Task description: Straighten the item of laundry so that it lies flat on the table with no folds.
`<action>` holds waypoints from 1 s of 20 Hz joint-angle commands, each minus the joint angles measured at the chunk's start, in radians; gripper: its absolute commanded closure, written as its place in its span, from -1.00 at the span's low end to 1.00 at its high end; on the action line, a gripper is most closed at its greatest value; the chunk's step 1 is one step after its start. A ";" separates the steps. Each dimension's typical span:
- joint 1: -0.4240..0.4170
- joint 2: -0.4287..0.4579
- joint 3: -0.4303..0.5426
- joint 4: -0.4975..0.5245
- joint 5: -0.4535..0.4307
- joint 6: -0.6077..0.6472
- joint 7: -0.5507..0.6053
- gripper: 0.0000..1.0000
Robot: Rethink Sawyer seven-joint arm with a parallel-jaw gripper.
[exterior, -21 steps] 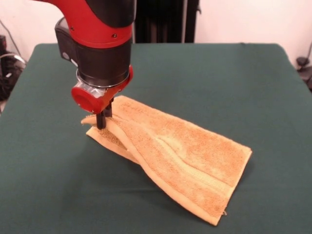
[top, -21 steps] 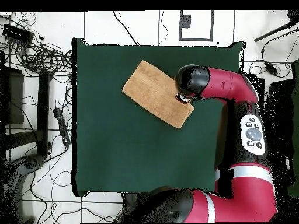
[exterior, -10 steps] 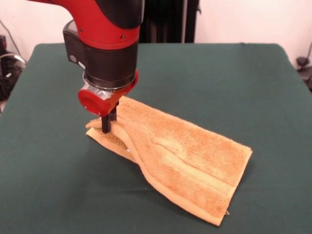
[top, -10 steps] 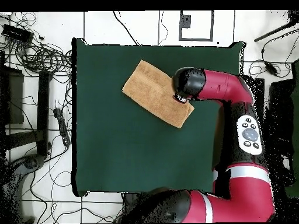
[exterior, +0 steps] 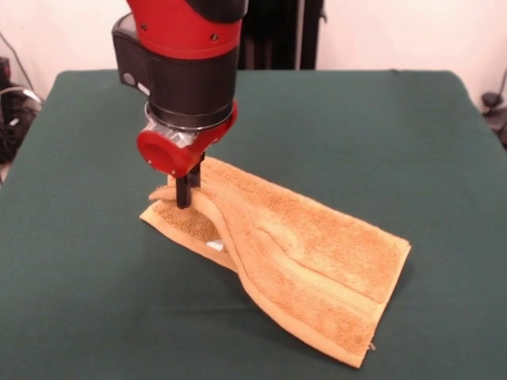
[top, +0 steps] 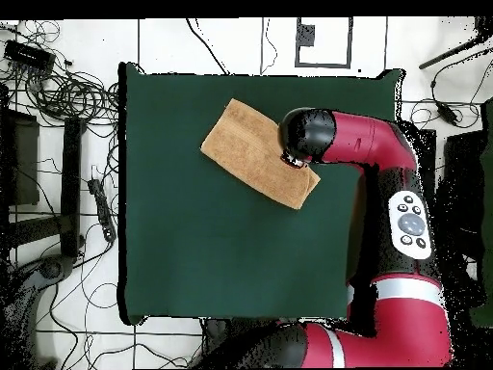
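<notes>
— One towel [exterior: 301, 261], orange-tan terry, lies folded over itself on the green counter [exterior: 396, 127]. Where does it sit from your side?

— Toward the front of the counter, its long axis running on a diagonal from the pinched corner at the left down to the free end at the lower right. A top layer is doubled over a lower one, and a ridge runs along its length.

— And the end effector [exterior: 184, 192]?

— It comes straight down onto the left corner, with the dark fingers together on a raised bit of the top layer, as far as the front view shows. The rest of the towel stretches away from it to the right and toward the camera. A small white label [exterior: 215, 245] peeks out under the fold.

— So which way would you pull?

— I judge across the long axis, to peel the upper layer off the lower.

— Anything in the way?

— Nothing else rests on the counter. In the overhead view, cables [top: 67, 92] lie on the floor, tangled beside the counter.
</notes>
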 commanded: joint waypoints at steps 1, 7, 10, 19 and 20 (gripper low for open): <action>0.059 -0.013 0.044 0.140 0.062 -0.011 0.287 1.00; 0.065 -0.015 0.034 0.145 0.067 -0.041 0.297 1.00; 0.058 -0.020 0.043 0.164 0.075 -0.076 0.306 1.00; 0.057 -0.029 0.022 0.181 0.077 -0.078 0.310 1.00; 0.059 -0.030 0.018 0.183 0.077 -0.075 0.314 1.00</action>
